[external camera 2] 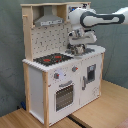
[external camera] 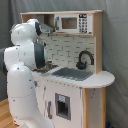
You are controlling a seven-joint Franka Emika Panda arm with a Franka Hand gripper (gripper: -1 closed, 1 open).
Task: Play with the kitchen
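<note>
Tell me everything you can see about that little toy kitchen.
The kitchen is a child's toy of pale wood with white panels, standing upright on a wooden floor before a grey curtain. On top are a grey hood and a microwave panel; below, a tiled back wall, a black faucet over a sink, and a hob with red rings. The front has knobs and an oven door. The robot's pincer hangs over the sink area.
</note>
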